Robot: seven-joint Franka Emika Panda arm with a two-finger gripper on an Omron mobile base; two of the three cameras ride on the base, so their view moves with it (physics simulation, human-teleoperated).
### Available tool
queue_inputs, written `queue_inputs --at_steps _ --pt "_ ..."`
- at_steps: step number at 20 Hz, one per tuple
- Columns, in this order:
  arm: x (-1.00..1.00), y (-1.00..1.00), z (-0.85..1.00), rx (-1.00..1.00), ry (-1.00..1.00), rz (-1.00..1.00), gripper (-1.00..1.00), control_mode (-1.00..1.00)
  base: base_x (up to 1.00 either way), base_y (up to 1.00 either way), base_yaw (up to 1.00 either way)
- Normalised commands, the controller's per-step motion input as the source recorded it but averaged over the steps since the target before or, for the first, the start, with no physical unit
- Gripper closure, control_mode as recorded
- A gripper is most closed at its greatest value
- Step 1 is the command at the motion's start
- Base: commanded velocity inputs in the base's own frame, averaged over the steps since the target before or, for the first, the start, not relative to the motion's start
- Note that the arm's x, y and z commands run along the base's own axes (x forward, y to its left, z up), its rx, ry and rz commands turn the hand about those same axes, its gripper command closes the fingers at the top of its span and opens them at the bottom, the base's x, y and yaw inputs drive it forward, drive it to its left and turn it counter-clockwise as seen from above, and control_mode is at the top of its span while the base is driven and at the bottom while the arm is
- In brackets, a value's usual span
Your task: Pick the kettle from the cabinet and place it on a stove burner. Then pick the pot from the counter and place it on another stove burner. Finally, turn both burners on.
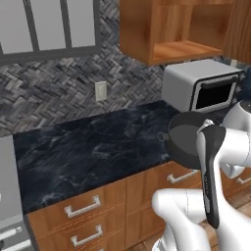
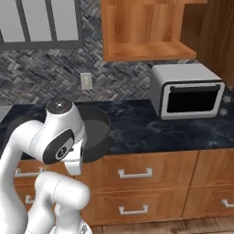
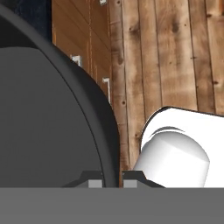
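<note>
The wide, low, dark grey round pot [image 1: 188, 137] is off the black marble-look counter with faint white veins [image 1: 93, 147], held out past the counter's near edge in front of the brown wooden drawers with silver handles [image 2: 137, 183]. In the hand view the pot's rim [image 3: 111, 131] passes between the two small dark fingertips, one fingertip [image 3: 94, 181] inside the wall and the other outside it. The two-finger gripper [image 3: 109, 183] is narrowed to a thin gap and clamped on that rim. The white arm hides the grip from both base cameras.

The warm brown wooden wall cabinet with a doorless shelf niche [image 2: 146, 32] hangs above the counter. A white microwave with a dark door [image 2: 187, 91] stands on the counter to the right, well apart from the pot.
</note>
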Motion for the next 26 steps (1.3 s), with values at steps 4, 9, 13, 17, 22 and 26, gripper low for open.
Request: queue_inputs --at_steps 4,9,13,17,22,26 --pt "0.0 0.0 0.0 0.0 0.0 0.0 1.0 1.0 -0.41 0.39 0.0" --pt "0.0 0.0 0.0 0.0 0.0 0.0 1.0 1.0 -0.33 0.42 0.0" --pt "0.0 0.0 0.0 0.0 0.0 0.0 1.0 1.0 -0.28 0.44 0.0" --pt "0.0 0.0 0.0 0.0 0.0 0.0 1.0 1.0 -0.26 0.46 0.0" --pt "0.0 0.0 0.0 0.0 0.0 0.0 1.0 1.0 -0.23 0.48 0.0" --pt "0.0 0.0 0.0 0.0 0.0 0.0 1.0 1.0 -0.2 0.51 0.0"
